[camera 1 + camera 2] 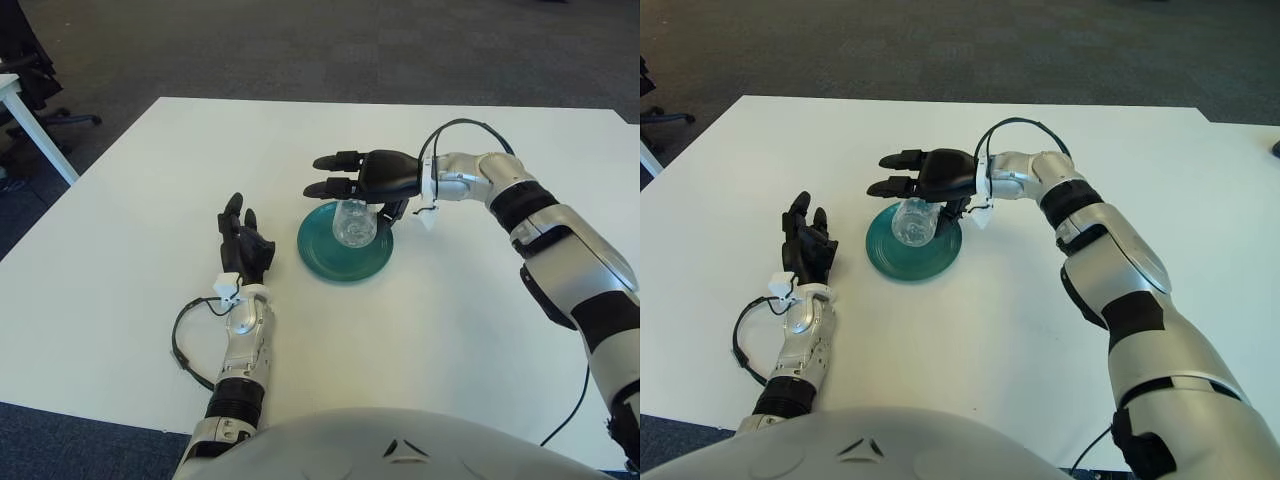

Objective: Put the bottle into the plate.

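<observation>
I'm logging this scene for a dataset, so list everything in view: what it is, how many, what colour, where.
bottle: one, clear, over the plate, under the right hand's fingers
plate: one, teal, near the table's middle
table: one, white, spans most of the view
second table: one corner, white, far left edge
office chair: one, black, upper left, on the floor
floor: dark grey carpet, around the table
cables: several, black, beside the left forearm and along the right arm
left hand: one, black, left of the plate
right hand: one, black, over the plate's far edge, around the bottle
</observation>
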{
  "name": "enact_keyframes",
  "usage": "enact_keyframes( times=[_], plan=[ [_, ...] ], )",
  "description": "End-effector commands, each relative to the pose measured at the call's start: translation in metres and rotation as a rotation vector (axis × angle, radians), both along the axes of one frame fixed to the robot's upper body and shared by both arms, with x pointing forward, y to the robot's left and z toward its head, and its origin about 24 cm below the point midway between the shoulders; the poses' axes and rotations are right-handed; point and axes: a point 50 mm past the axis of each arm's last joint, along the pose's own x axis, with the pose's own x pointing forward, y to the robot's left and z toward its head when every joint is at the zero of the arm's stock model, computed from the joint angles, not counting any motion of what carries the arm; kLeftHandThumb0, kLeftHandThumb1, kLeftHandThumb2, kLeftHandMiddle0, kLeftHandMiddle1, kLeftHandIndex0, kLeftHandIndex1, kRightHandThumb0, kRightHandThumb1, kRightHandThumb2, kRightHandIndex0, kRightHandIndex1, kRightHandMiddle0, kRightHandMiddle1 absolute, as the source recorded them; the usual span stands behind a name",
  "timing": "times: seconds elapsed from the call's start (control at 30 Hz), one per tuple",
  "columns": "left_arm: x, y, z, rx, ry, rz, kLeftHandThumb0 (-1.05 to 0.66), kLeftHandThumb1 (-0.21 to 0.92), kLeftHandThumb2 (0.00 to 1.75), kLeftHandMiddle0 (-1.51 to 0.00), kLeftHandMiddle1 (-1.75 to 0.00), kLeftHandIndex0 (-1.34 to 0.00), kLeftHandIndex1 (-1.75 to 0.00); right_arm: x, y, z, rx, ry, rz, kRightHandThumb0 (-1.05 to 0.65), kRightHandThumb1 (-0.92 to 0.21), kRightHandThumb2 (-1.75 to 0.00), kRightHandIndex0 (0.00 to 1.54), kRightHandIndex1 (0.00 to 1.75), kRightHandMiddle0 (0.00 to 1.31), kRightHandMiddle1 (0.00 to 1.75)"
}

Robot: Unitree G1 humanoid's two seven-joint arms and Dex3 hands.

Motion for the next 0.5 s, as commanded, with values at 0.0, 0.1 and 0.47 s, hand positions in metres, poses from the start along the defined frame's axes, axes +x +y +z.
enact_keyframes(
  times=[0.0,0.1,0.47],
  plan=[
    [-0.026,-0.029,-0.035,-0.137,0.157,0.003,-0.86,0.92,1.09,-0.32,-0.01,0.00,-0.71,0.006,0.011,0.040,0.093,-0.062,0.011,-1.00,-0.92,-1.06,0.12,0.01,0.00,0.28],
    [-0.024,-0.029,-0.033,-0.161,0.137,0.001,-0.85,0.92,1.09,-0.33,-0.01,0.00,-0.75,0.007,0.013,0.049,0.124,-0.058,0.011,-0.99,-0.92,-1.06,0.12,0.01,0.00,0.30],
    [-0.015,-0.033,-0.030,-0.164,0.134,0.012,-0.87,0.92,1.06,-0.36,-0.01,0.00,-0.81,0.007,0.014,0.098,0.230,-0.084,0.015,-1.02,-0.92,-1.04,0.15,0.01,0.00,0.40]
  ],
)
